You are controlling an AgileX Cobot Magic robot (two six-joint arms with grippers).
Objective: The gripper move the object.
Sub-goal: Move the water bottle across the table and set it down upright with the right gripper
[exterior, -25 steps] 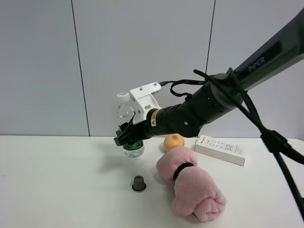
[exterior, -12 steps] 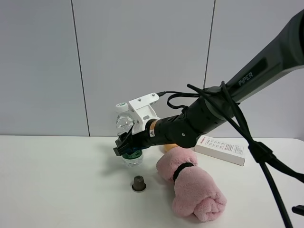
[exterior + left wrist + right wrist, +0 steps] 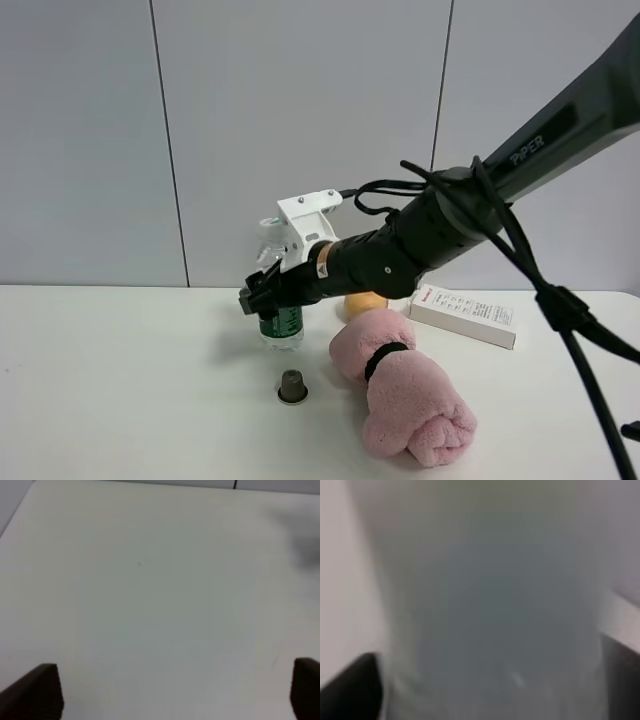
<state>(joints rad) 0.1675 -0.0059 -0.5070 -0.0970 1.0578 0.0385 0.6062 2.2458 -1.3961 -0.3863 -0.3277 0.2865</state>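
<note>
The clear water bottle (image 3: 281, 328) with a green label stands upright on the white table (image 3: 120, 380), left of centre. My right gripper (image 3: 262, 298), black with a white bracket on top, is opening around the bottle's middle. The bottle's top is partly hidden behind the bracket. In the right wrist view the blurred bottle (image 3: 490, 605) fills the picture between the two black fingers (image 3: 350, 685). My left gripper (image 3: 175, 692) is open and empty over bare table, its fingertips (image 3: 35, 692) far apart. It does not show in the exterior high view.
A pink rolled towel (image 3: 410, 395) lies right of the bottle. A small dark capsule (image 3: 292, 386) stands in front of the bottle. An orange fruit (image 3: 362, 301) sits behind the towel, and a white box (image 3: 463, 313) lies at the back right.
The bottle was tilted and held above the table. It has swung upright and come down onto the table, still between the fingers of my right gripper.
</note>
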